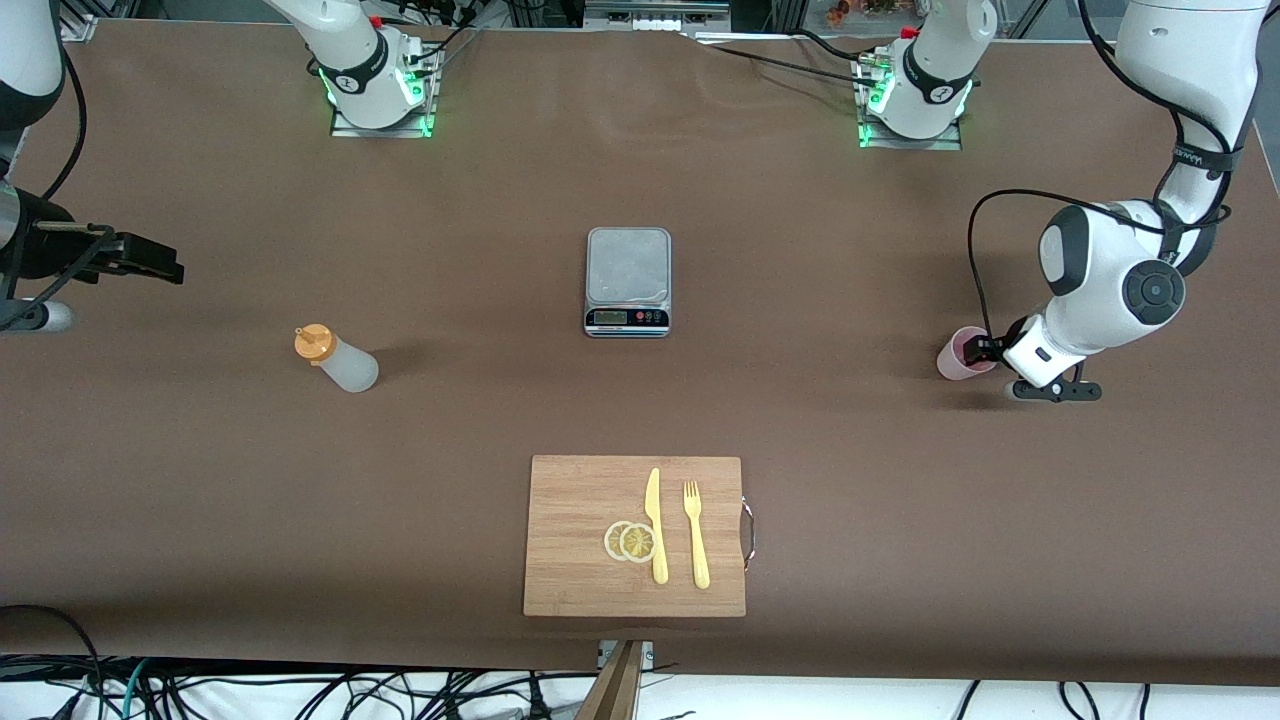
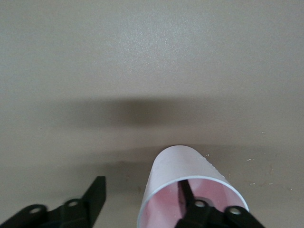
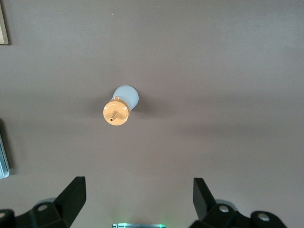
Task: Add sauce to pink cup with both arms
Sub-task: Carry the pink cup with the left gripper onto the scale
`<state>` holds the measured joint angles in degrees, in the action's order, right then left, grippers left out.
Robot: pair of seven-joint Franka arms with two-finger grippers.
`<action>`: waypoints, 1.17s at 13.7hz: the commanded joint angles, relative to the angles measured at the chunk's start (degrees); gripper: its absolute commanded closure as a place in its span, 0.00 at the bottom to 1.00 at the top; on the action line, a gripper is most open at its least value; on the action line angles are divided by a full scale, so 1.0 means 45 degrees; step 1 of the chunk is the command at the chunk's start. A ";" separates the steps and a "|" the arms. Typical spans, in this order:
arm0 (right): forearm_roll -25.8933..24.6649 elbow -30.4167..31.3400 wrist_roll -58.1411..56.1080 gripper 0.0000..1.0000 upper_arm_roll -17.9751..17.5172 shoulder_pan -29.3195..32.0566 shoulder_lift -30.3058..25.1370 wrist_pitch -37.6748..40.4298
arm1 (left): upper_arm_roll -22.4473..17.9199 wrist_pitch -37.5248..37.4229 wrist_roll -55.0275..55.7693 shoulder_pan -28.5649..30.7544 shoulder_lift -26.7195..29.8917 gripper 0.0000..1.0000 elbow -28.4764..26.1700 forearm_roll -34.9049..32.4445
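The pink cup (image 1: 958, 355) stands near the left arm's end of the table. My left gripper (image 1: 986, 350) is down at the cup and open. In the left wrist view one finger (image 2: 186, 192) reaches inside the cup (image 2: 178, 164) and the other finger (image 2: 97, 187) is outside, well clear of its wall. The sauce bottle (image 1: 337, 360), whitish with an orange cap, stands toward the right arm's end. My right gripper (image 1: 160, 262) hangs open and empty above the table near that end. In the right wrist view the bottle (image 3: 120, 107) is seen from above, ahead of the open gripper (image 3: 137, 181).
A silver kitchen scale (image 1: 627, 280) sits mid-table. A wooden cutting board (image 1: 570, 500), nearer the front camera, carries a yellow knife (image 1: 655, 525), a yellow fork (image 1: 696, 535) and two lemon slices (image 1: 630, 541).
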<state>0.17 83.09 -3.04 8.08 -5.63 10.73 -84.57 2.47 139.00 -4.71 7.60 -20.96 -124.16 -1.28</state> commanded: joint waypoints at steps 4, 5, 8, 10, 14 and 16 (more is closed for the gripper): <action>0.0137 -0.0300 0.0030 0.00 0.0040 0.0021 0.0097 0.0121 | 0.0544 -0.0435 -0.0085 -0.0009 0.0671 1.00 -0.0045 0.0264; 0.0137 -0.0300 0.0049 0.00 0.0040 0.0021 0.0097 0.0121 | 0.0894 -0.0767 -0.0027 -0.0009 0.0963 1.00 -0.0007 0.0264; 0.0137 -0.0300 0.0050 0.00 0.0040 0.0021 0.0097 0.0121 | 0.2025 -0.1453 0.0167 -0.0067 0.1842 1.00 0.0189 0.0284; 0.0137 -0.0300 0.0030 0.00 0.0040 0.0021 0.0116 0.0121 | 0.2769 -0.1532 0.1198 -0.0630 0.2253 1.00 0.0441 0.0479; 0.0137 -0.0300 0.0049 0.00 0.0040 0.0021 0.0117 0.0121 | 0.3611 -0.1669 0.4436 -0.2232 0.2216 1.00 0.0989 0.0924; 0.0117 -0.0300 0.0050 0.00 0.0040 0.0021 0.0116 0.0121 | 0.3884 -0.1630 0.5865 -0.3208 0.2157 1.00 0.1107 0.1610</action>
<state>0.17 83.09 -3.04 8.08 -5.61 10.74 -84.57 19.55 132.71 16.50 -3.56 -11.02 -120.38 3.33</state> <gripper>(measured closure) 0.000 0.965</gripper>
